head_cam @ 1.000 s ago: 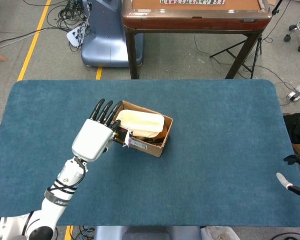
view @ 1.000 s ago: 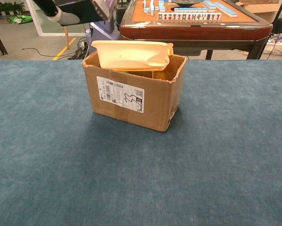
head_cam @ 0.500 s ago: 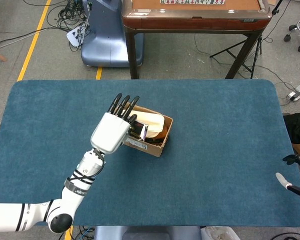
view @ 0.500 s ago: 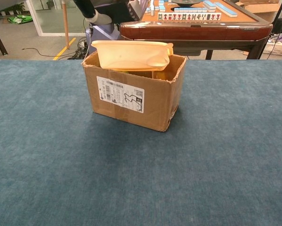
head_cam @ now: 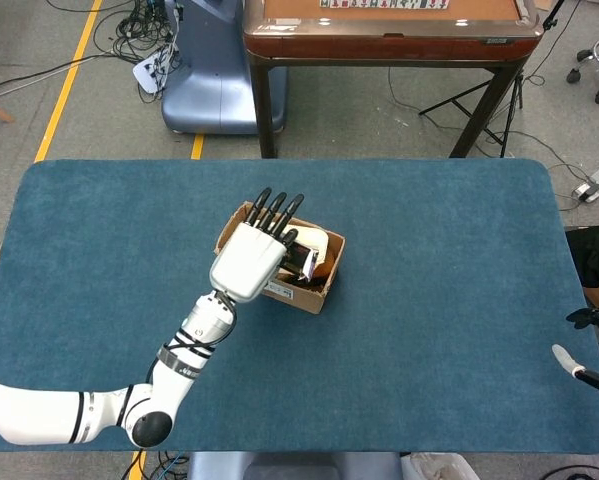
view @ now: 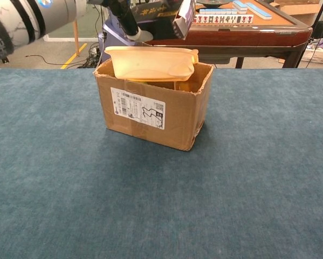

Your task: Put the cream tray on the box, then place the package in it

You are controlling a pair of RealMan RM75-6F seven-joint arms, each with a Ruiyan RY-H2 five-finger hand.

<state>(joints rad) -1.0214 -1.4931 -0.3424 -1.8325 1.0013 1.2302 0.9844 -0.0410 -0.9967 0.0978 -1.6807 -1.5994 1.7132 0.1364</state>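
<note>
The left arm reaches from the table's near-left corner up toward 1 o'clock, its forearm slanting across the blue table (head_cam: 459,300) and its left hand (head_cam: 251,256) poised back-up over the one cardboard box (view: 153,108), which sits a little left of the table's middle. The black fingers (head_cam: 277,209) lie straight and close together, pointing to about 1 o'clock past the box's far rim. Under the palm the hand holds one package (view: 160,12), a dark flat pack with a pale edge; in the chest view it hangs above the box at the top of the frame, its long axis running roughly 9 to 3 o'clock and its right end tipped slightly up. How the thumb grips it cannot be made out. One cream tray (view: 151,62) rests on the open top of the box, its long axis running 9 to 3 o'clock in the chest view, tilted with its near wall facing the camera and its left end over the box's left corner. The box bears one white label (view: 138,108) on its near face. The right hand (head_cam: 591,350) shows only at the right edge of the head view, off the table at about 4 o'clock, with fingers apart and nothing visibly in them. Beyond the table at 12 o'clock stands one brown game table (head_cam: 389,25).
</note>
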